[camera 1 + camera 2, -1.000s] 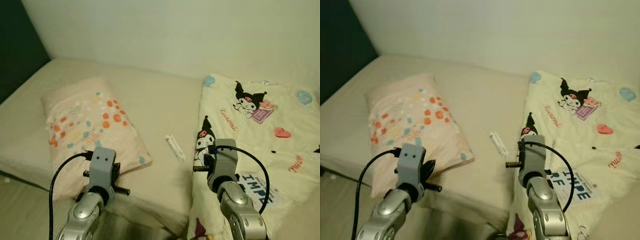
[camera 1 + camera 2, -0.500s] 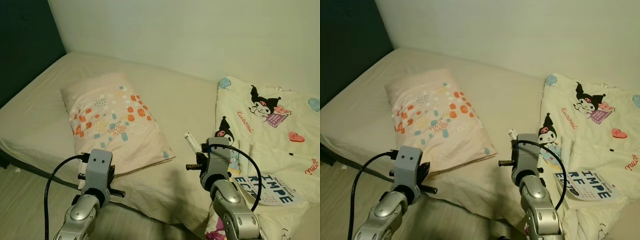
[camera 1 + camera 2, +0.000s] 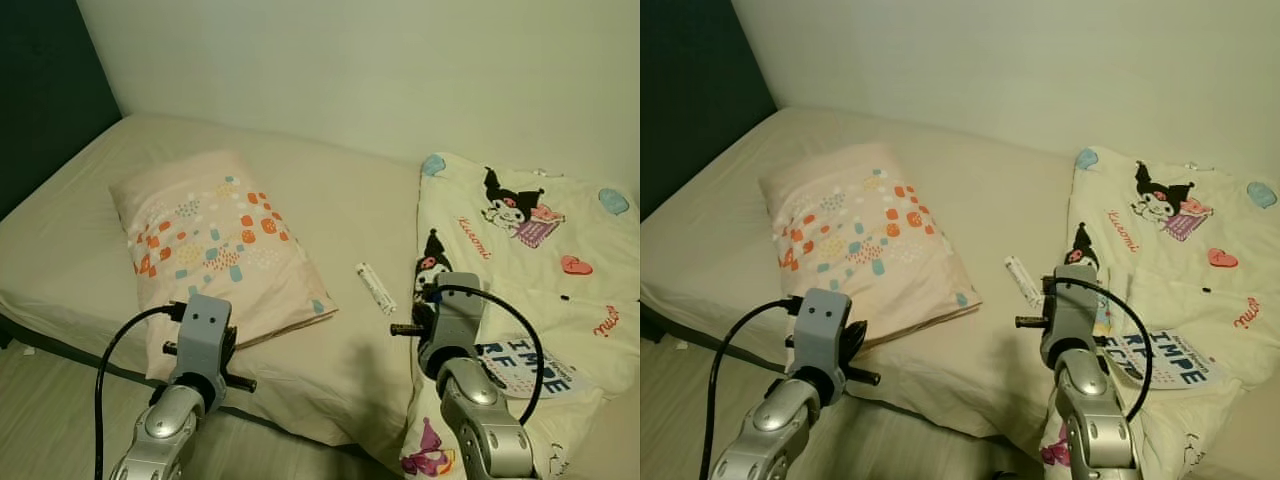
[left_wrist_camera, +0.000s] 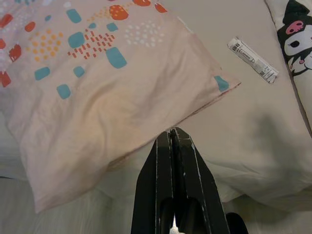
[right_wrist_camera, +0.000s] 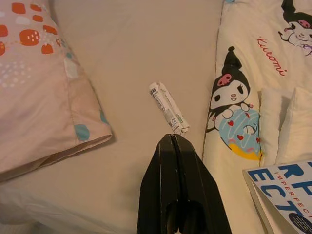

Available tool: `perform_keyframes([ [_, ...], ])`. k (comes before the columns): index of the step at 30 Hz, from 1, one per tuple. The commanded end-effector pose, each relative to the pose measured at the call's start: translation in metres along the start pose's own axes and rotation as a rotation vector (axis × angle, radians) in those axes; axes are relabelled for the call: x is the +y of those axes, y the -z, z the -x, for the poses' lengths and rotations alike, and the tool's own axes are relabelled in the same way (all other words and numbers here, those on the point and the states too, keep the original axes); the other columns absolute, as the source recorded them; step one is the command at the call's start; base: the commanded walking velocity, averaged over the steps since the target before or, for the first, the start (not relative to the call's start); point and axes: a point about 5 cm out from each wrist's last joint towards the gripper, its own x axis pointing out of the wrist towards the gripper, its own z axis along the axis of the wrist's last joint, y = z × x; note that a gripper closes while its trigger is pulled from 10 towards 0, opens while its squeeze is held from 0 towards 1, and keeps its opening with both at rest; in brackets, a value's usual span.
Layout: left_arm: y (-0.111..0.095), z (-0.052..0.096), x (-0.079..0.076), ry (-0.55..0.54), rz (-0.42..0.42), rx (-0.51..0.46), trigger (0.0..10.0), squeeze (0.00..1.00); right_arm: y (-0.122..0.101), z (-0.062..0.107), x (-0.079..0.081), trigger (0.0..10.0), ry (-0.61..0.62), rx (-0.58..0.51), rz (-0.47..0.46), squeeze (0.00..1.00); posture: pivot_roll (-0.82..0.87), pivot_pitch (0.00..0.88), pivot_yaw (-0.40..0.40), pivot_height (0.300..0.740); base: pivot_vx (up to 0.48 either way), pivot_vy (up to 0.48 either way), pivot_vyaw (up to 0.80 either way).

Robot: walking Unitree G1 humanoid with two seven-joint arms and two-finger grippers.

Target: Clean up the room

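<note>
bed (image 3: 330, 200) with blanket (image 3: 560, 260), patterned pillow (image 3: 215, 250), book (image 3: 1165, 357) on the blanket, and small wrapper (image 5: 168, 107) on the sheet between pillow and blanket. left gripper (image 4: 171, 132) and right gripper (image 5: 173, 138): fingers pressed together, holding nothing.

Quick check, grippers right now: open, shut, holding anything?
Left gripper: shut, holding nothing, poised over the pillow's near edge.
Right gripper: shut, holding nothing, pointed at the small white packet on the bed sheet.
</note>
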Motion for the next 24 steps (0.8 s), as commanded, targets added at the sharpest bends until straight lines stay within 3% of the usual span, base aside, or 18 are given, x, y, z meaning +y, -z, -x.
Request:
perform_keyframes([
  [1,0.004,0.001,0.000,-0.004,-0.012,0.016,10.0,0.00,0.002,0.001,0.000,10.0,0.002,0.001,-0.011,0.00,-0.11,0.202,-0.036,0.685,0.000,0.000,0.00],
  [24,0.003,-0.003,0.012,-0.114,0.010,0.004,10.0,0.00,-0.003,-0.003,-0.002,10.0,0.006,-0.013,-0.008,0.00,-0.11,0.198,-0.038,0.600,0.000,0.000,0.00],
])
